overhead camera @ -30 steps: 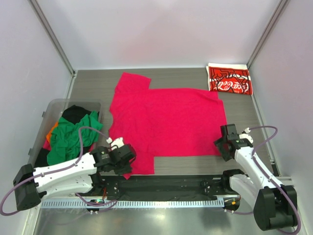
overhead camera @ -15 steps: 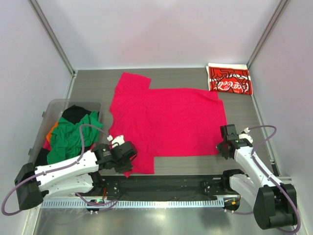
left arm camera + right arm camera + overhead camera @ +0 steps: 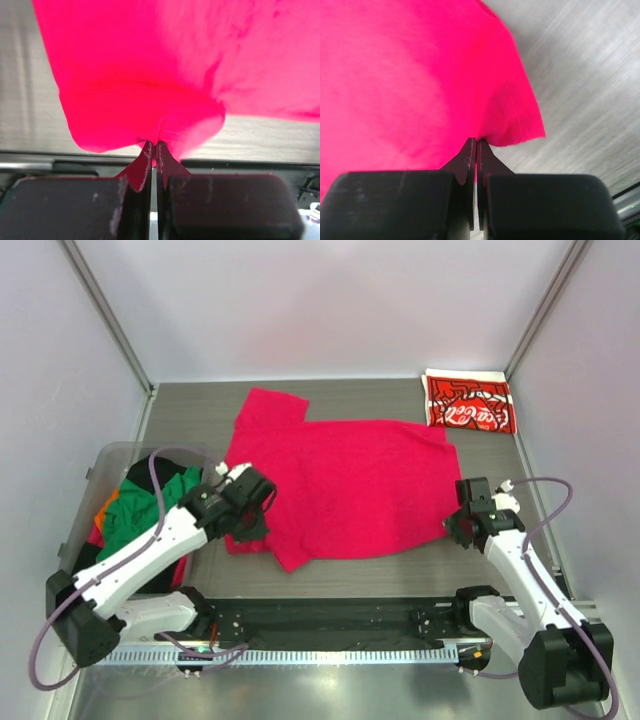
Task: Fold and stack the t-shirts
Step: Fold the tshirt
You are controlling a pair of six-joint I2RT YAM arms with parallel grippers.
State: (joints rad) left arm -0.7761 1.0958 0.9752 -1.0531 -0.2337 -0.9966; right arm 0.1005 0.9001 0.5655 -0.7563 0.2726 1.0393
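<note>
A plain crimson-pink t-shirt lies spread on the grey table, its near-left sleeve lifted and its near hem raised. My left gripper is shut on the shirt's near-left edge; the cloth bunches at its tips. My right gripper is shut on the near-right hem corner, pinched between its tips. A folded red t-shirt with white Coca-Cola print rests at the far right corner. Green, black and orange t-shirts fill the bin on the left.
A clear plastic bin stands at the left edge of the table. White walls close in the table on three sides. A black rail with the arm bases runs along the near edge.
The right gripper shut on the shirt's near-right corner and lifted it slightly. The left gripper rose and moved away from the near edge, pulling the near-left sleeve up and inward.
</note>
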